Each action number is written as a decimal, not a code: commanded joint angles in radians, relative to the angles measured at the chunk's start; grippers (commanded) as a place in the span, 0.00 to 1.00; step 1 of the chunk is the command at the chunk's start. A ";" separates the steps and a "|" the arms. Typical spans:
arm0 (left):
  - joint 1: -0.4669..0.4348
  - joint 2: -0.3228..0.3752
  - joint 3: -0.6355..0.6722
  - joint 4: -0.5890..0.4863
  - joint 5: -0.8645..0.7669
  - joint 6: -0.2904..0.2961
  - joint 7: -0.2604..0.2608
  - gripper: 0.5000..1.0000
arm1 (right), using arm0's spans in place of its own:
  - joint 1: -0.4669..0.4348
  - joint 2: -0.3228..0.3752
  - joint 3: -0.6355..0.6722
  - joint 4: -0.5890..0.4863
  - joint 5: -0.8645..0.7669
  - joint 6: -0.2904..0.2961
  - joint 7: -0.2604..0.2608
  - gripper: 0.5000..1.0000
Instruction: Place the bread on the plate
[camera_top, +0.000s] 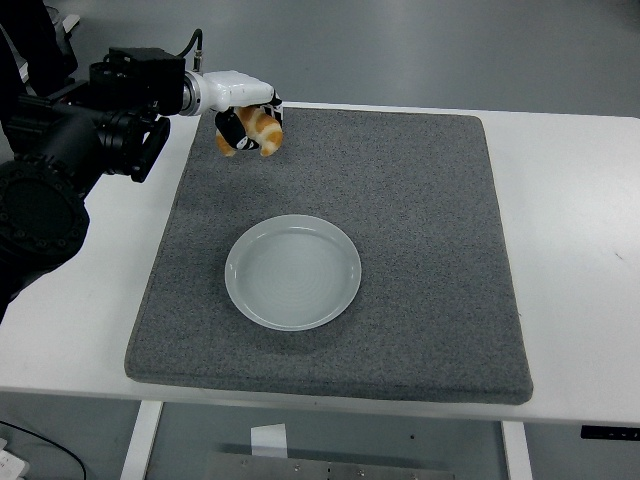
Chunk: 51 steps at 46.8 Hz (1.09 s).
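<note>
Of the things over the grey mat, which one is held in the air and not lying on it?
The bread, gripped in the left hand above the mat's far left corner. The plate lies flat on the mat.

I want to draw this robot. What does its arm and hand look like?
The left arm is big, black and chunky, made of blocky and rounded parts. A thin black cable loops over the wrist. The left hand has a white back and black fingers. No other arm shows.
</note>
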<state>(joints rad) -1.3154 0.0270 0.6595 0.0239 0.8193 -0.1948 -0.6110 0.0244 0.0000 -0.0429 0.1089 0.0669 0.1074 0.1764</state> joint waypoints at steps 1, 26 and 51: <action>-0.034 0.002 0.000 -0.001 -0.020 -0.023 0.000 0.00 | 0.000 0.000 0.000 0.000 -0.001 0.000 0.000 0.86; -0.318 0.030 0.000 -0.012 -0.111 -0.209 0.000 0.00 | 0.000 0.000 0.002 0.000 -0.001 0.000 0.000 0.86; -0.369 0.002 0.003 -0.306 -0.097 -0.239 0.000 0.00 | 0.000 0.000 0.003 0.000 -0.001 -0.005 0.000 0.86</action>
<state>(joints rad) -1.6796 0.0385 0.6629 -0.2400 0.7212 -0.4382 -0.6109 0.0245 0.0000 -0.0400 0.1091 0.0659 0.1027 0.1764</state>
